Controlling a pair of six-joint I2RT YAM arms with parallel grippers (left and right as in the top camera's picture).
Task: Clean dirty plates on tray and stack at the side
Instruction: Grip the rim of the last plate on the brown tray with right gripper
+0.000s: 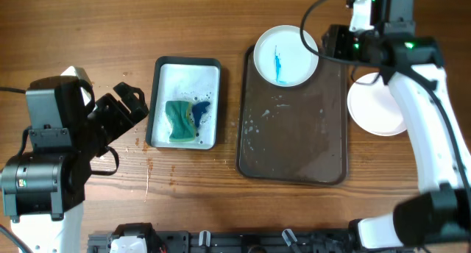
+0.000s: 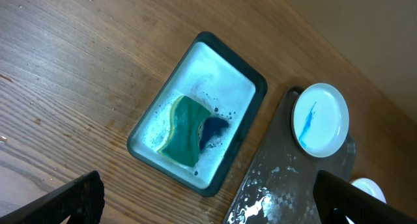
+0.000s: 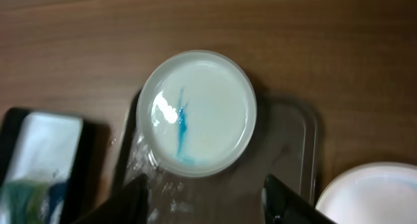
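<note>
A white plate with a blue smear (image 1: 285, 56) lies at the far end of the dark wet tray (image 1: 294, 146); it also shows in the left wrist view (image 2: 320, 119) and the right wrist view (image 3: 199, 112). A clean white plate (image 1: 375, 104) lies on the table right of the tray, partly under my right arm. A green sponge (image 1: 179, 121) lies in a soapy basin (image 1: 185, 69). My right gripper (image 3: 205, 201) is open and empty, hovering above the tray near the smeared plate. My left gripper (image 2: 208, 198) is open and empty, left of the basin.
The basin (image 2: 147, 129) sits on the wooden table between my left arm and the tray. Water streaks cover the tray surface (image 2: 287, 191). A black rail runs along the table's front edge (image 1: 243, 242).
</note>
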